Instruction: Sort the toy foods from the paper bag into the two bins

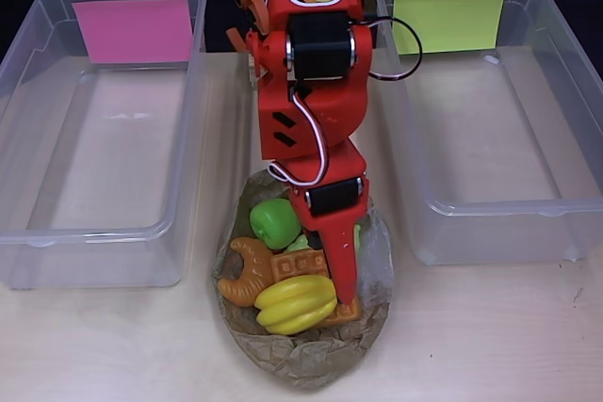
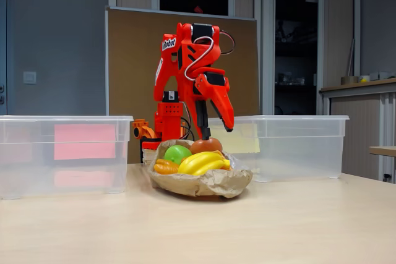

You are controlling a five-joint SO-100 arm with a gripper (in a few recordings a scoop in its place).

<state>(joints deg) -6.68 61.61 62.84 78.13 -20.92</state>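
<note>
Presently heaped on the paper bag (image 1: 372, 265) between two empty bins (image 1: 28, 72): toy foods (image 2: 199, 160), light, rigid, slick plastic, bananas (image 1: 295, 303) best pinched across the bunch; gripper (image 2: 227, 125) poised above, holding nothing, jaw gap wide.

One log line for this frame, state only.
stage: pre-grasp | orange tool: above crumpled brown paper bag, jaws open | toys: in bag | clear plastic bins: no toys
</note>
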